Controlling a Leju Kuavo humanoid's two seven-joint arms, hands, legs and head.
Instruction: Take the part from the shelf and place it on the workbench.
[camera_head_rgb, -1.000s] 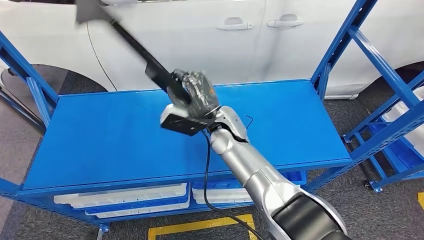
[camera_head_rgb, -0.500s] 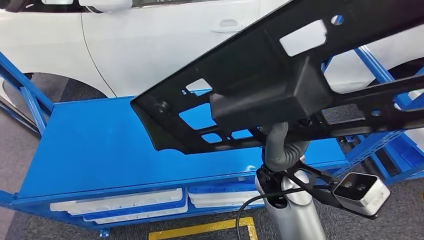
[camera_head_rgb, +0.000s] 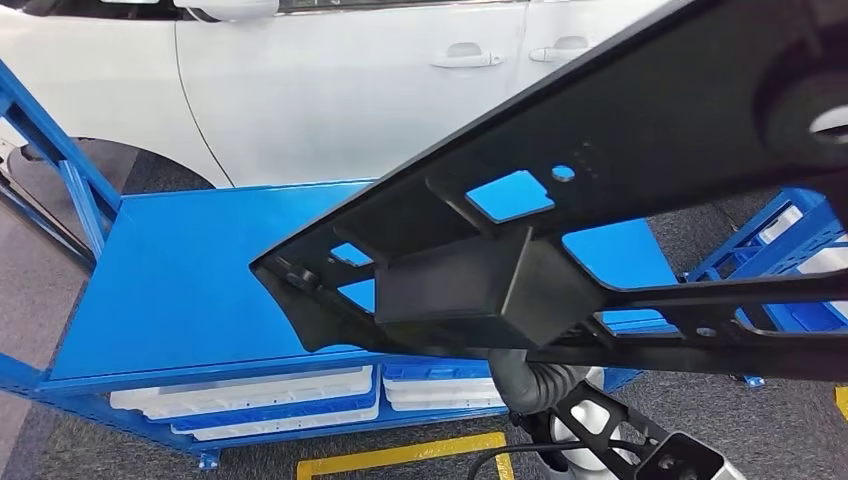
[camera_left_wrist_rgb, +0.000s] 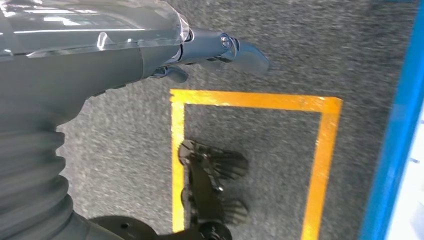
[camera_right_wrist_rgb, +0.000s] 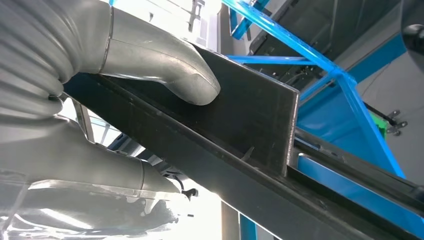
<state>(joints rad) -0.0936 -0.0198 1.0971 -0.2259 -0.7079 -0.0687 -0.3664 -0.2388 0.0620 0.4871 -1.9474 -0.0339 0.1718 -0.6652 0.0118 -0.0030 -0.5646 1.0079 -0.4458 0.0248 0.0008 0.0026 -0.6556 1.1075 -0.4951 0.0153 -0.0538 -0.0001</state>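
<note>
A large flat black part with cut-out windows and a box-shaped block on its underside hangs close before the head camera, slanting across the blue shelf top. My right hand grips it from below; the part hides the fingers in the head view. In the right wrist view the right hand holds the black part by its edge, with the grey thumb pressed on its flat face. My left hand hangs over the floor and holds nothing.
A white car stands right behind the shelf. White trays lie on the lower level. A second blue rack is at the right. Yellow tape marks the grey carpet floor.
A second ago the right arm held the part far out over the shelf. It has since drawn back and swung the part up close to the head camera, where it now sits higher.
</note>
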